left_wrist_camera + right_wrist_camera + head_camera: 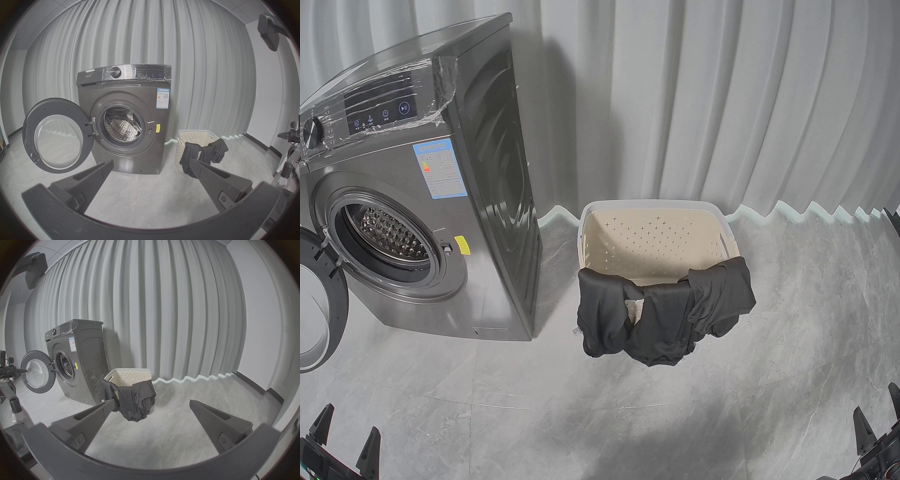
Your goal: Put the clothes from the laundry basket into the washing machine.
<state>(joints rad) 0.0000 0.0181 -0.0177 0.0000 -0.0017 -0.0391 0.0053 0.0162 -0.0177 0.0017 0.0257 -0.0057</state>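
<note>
A cream laundry basket (656, 215) stands on the floor right of the grey washing machine (487, 156). Dark grey clothes (662, 309) hang over the basket's near rim and down its front. The machine's round door (319, 306) is swung open to the left, and the steel drum (387, 234) shows inside. My left gripper (345, 434) is low at the near left, open and holding nothing, well short of the machine. My right gripper (878, 415) is low at the near right, open, far from the basket. The wrist views show the basket (195, 137) (129, 376), the clothes (204, 153) (134, 399) and both open grippers (151, 165) (151, 405).
Pale pleated curtains (706, 94) hang behind the machine and the basket. Grey marble-look floor (550, 387) spreads between me and both. The open door juts out into the floor at the left.
</note>
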